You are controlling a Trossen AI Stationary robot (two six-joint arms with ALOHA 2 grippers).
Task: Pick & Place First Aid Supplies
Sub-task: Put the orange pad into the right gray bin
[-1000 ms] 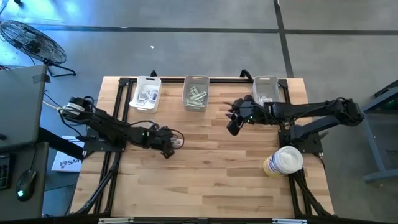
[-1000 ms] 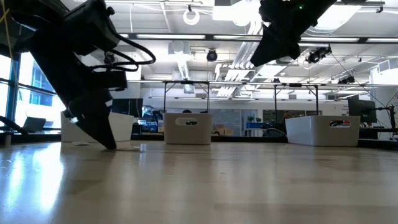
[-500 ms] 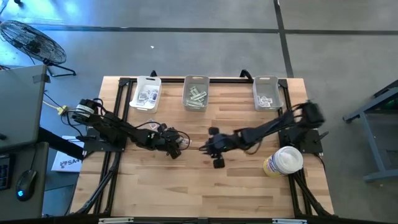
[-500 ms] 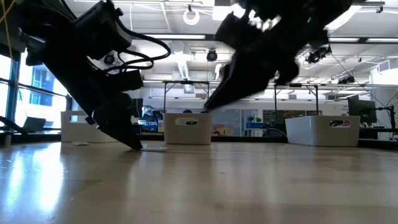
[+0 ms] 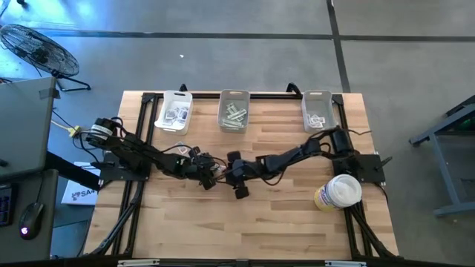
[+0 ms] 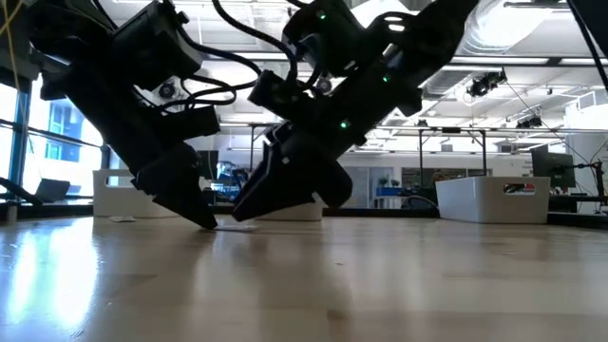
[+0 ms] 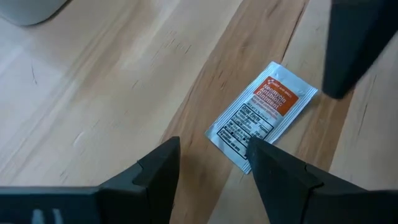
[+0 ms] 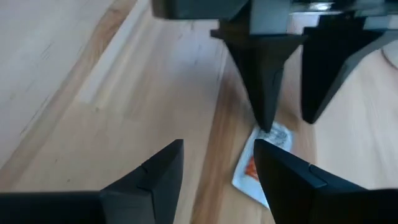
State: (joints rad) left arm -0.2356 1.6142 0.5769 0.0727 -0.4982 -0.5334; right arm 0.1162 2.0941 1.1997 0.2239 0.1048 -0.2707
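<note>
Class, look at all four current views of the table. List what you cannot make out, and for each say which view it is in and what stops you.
- Packet: fine print too small in the left wrist view; in the right wrist view the left gripper covers part of it.
- Contents of the three bins: too small in the high view; the low view shows only their walls.
- Round tub: label unreadable from above.
- Right gripper: the high view is too small to show its tips.

Grey concrete floor (image 5: 223, 52) crossed by dark seams. Fan (image 5: 37, 48) standing at far left corner. Ceiling strip lights (image 6: 237, 57) overhead, bright window (image 6: 14, 142) on left. Wooden desk (image 5: 245, 215).
</note>
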